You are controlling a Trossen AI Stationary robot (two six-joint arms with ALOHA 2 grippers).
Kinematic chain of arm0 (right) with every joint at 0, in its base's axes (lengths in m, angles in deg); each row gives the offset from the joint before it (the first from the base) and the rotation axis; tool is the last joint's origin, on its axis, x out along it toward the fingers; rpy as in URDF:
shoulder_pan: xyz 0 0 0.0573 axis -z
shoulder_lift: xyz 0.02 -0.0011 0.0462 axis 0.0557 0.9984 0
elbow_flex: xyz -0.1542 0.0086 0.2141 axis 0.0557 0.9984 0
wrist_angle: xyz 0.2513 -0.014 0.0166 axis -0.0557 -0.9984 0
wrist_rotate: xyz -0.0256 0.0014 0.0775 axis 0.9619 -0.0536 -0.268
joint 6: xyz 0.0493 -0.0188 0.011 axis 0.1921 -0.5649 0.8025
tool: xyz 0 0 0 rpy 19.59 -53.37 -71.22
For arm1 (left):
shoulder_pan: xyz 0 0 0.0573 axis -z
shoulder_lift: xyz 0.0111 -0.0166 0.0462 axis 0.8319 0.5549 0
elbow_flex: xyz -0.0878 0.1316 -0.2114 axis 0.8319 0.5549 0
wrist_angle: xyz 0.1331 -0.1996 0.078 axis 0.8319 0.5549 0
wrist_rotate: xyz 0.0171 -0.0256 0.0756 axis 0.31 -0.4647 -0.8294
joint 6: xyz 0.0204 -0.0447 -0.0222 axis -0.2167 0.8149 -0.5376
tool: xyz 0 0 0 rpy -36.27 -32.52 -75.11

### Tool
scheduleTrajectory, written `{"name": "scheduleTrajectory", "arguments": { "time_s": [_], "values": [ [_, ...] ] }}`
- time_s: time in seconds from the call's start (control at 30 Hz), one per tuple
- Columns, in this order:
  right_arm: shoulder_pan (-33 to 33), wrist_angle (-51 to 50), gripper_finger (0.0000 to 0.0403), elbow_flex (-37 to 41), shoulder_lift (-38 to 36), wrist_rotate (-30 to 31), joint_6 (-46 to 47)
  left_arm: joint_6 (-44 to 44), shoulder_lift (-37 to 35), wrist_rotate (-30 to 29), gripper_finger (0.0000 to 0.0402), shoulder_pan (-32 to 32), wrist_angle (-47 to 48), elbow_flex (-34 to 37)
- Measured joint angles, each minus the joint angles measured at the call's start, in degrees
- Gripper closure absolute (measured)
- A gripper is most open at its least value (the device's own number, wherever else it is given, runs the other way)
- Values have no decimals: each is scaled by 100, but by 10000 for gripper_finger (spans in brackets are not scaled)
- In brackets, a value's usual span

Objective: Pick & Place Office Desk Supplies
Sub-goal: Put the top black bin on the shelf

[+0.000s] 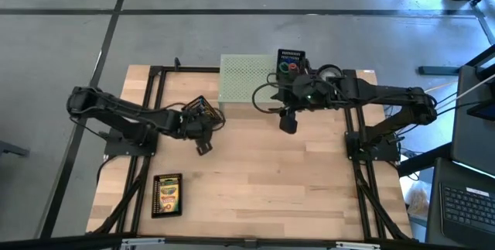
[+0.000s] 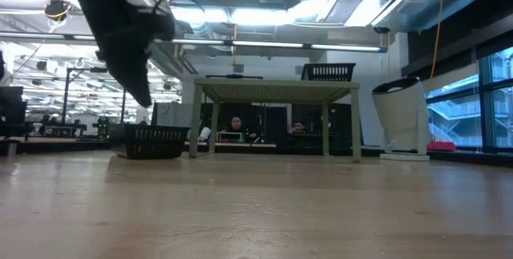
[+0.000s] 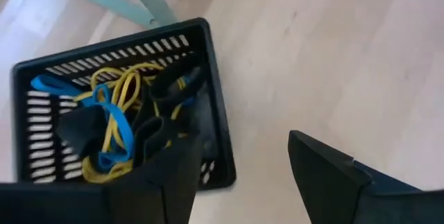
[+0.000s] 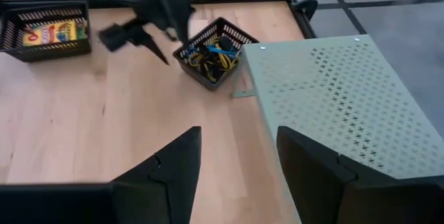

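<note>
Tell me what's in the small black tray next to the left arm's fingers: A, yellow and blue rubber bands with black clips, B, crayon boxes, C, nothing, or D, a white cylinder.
A: the left wrist view shows the small black tray holding tangled yellow and blue rubber bands and black clips.

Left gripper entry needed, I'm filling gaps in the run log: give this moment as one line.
left gripper: open, empty, beside black mesh tray | tray: rubber bands, clips | right gripper: open, empty, by green riser

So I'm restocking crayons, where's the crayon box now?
In the high view the crayon box lies in a black tray near the table's front left corner, nearer the front than the open left gripper.
</note>
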Motion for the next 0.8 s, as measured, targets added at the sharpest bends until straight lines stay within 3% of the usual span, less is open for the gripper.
{"name": "scheduleTrajectory", "arguments": {
  "time_s": [0.27, 0.57, 0.8],
  "values": [
    [-185, 1, 211, 0, 0, -1, 64, -95, 0, 28, 192, -699, -897, 603],
    [-297, 7, 211, 0, 2, -1, 62, -190, 68, 218, 194, -882, -1411, 1098],
    [-297, 14, 211, 0, 2, -1, 62, -96, 68, 250, 251, -835, -1603, 1176]
  ]
}}
